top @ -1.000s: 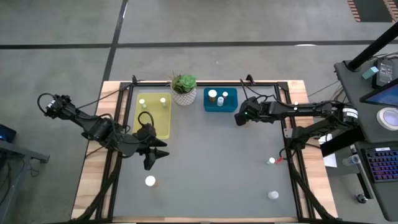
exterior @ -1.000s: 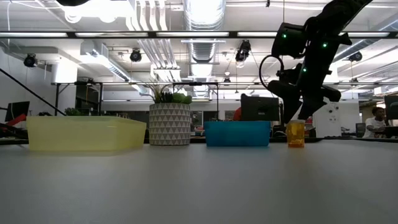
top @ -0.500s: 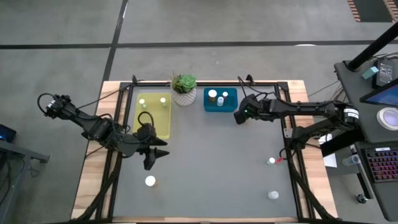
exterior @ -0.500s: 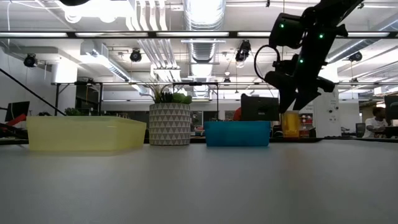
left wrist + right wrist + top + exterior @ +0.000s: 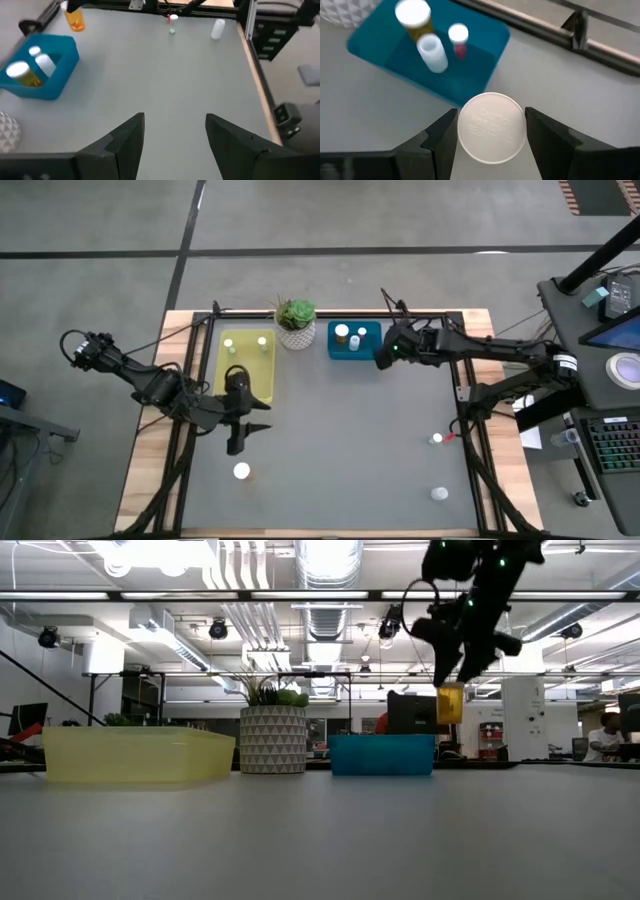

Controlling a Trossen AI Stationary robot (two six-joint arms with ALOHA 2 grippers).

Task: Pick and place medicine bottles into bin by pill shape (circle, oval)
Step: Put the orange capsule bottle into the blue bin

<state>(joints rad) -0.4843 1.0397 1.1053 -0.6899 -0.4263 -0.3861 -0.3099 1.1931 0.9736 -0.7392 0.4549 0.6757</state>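
So the right tool (image 5: 452, 680) has lifted its amber bottle (image 5: 450, 703) clear off the counter (image 5: 350, 440). A second ago that bottle was standing on the surface just right of the blue bin (image 5: 354, 340); now in the low view it hangs in the air above the bin's right end, pinched between the two fingers. The right wrist view backs that up: the white cap (image 5: 491, 127) sits squeezed between the dark fingers (image 5: 440, 136), with the blue bin just ahead and three bottles already in it. In the high view the arm has also slid a little toward the far edge, so it's nearly at the bin's right rim.

My read is that the pick is done and we're in the carry, with the drop into the blue bin probably coming up. It isn't over the middle of the bin yet, so letting go now could clip the rim.

The left tool (image 5: 236, 442) has only turned in place, fingers spread and holding nothing, hovering beside the bin's near right corner.

Left to sort: one bottle (image 5: 241, 471) near the left tool, and two (image 5: 437, 439) (image 5: 439, 493) well apart over on the right side.
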